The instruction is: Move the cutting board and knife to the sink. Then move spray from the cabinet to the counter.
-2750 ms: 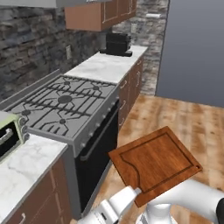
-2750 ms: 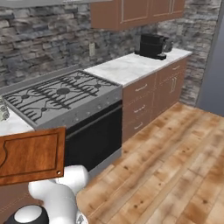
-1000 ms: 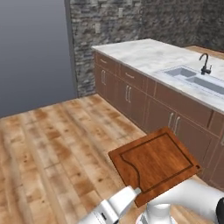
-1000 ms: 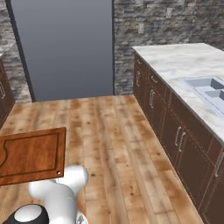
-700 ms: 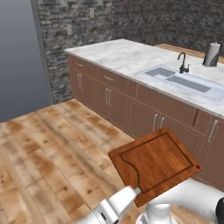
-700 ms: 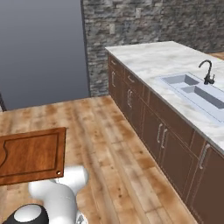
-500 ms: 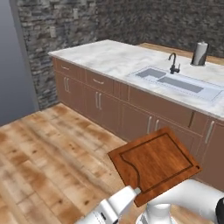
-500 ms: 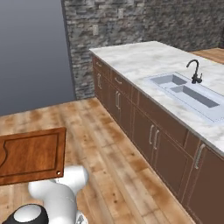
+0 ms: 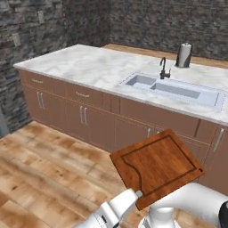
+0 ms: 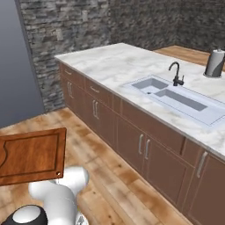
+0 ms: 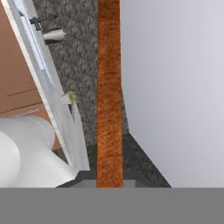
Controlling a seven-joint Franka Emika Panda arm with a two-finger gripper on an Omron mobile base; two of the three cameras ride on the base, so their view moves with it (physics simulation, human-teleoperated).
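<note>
My gripper [image 11: 109, 178] is shut on the cutting board [image 11: 108, 96], which the hand view shows edge-on as a narrow reddish-brown strip. The same board [image 9: 156, 165] is carried flat in front of my arm, its juice groove facing up, and it sits at the left edge of the right base view [image 10: 30, 154]. The sink [image 9: 174, 89] is sunk into the white marble counter [image 9: 89, 67] ahead, beyond the board; from the other side the sink [image 10: 181, 99] lies to the right. The knife and spray are out of view.
A dark faucet [image 9: 164, 69] stands behind the sink, and a paper towel roll [image 9: 184, 54] stands further back. Brown cabinet fronts [image 9: 89, 120] with metal handles run under the counter. Wooden floor [image 9: 40, 173] lies between me and the counter, with a stone wall behind.
The whole picture has swung: the base has turned, and the counter with the sink has come nearer and more central. The board stays held the same way.
</note>
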